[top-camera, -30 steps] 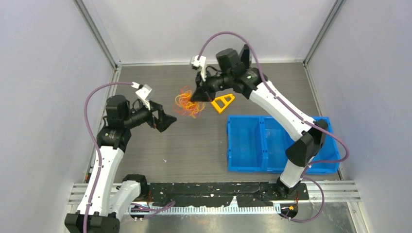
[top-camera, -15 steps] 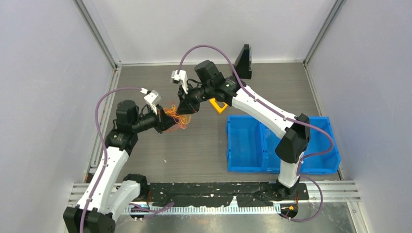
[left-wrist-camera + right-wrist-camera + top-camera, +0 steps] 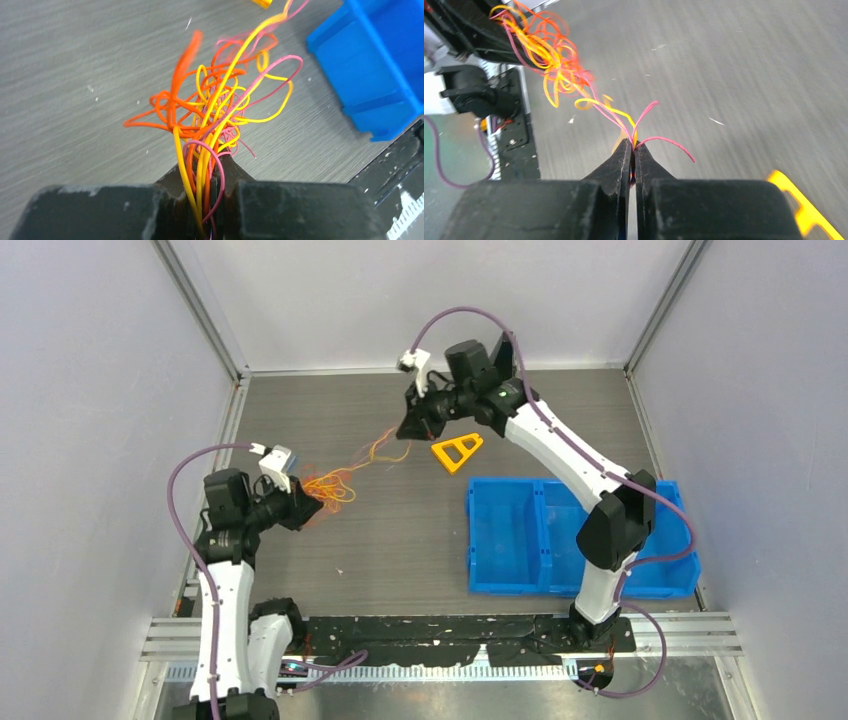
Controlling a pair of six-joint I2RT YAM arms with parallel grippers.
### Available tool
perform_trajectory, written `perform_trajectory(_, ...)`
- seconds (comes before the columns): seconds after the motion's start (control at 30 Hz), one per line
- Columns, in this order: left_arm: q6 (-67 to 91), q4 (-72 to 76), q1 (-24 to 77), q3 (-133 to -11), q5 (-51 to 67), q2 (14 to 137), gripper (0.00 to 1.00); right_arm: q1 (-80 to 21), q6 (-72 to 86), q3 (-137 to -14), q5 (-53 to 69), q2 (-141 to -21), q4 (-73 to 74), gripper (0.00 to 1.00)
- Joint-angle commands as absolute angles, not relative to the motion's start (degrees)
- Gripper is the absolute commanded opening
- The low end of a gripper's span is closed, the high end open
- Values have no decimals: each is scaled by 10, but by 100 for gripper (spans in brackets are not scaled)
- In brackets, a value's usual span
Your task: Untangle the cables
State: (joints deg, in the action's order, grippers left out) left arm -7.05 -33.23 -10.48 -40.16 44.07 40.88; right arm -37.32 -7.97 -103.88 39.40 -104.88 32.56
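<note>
The grey, wood-grained bench (image 3: 400,550) is carrying everything. On its near right part a blue bin (image 3: 510,540) is sitting, split into two compartments side by side; both are showing plain blue floor wherever the right arm, which is crossing above the right one, is not covering them. The left hand (image 3: 303,508) is hanging over the left side of the bench with its jaws clamped on a bundle of the cables (image 3: 335,483), and the strands are running straight down between its fingers in the left wrist view. The right hand (image 3: 408,430) is hovering at the far middle, its jaws pressed together on the ends of a few pink and yellow strands. The cables are thin orange, yellow and pinkish-red strands. Most of them are curling in a loose, looping clump just beside the left hand, while a few are stretching out from the clump, far and rightward, to the right hand. Whether the clump is touching the bench I cannot tell. A yellow triangular frame (image 3: 457,451) is lying flat on the bench just right of the right hand and just beyond the bin's far left corner.
</note>
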Motion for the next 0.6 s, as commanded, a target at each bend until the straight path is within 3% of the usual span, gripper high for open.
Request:
perform_trajectory(0.0, -160, -417, -129, -450, 393, 458, 0, -337, -54, -1052, 329, -991, 294, 6)
perform_trajectory(0.4, -360, -453, -186, -441, 225, 593, 0, -259, 4, -1063, 275, -952, 216, 6)
perform_trajectory(0.57, -374, -491, -188, -459, 299, 612, 0, -258, 41, -1037, 312, -947, 206, 5)
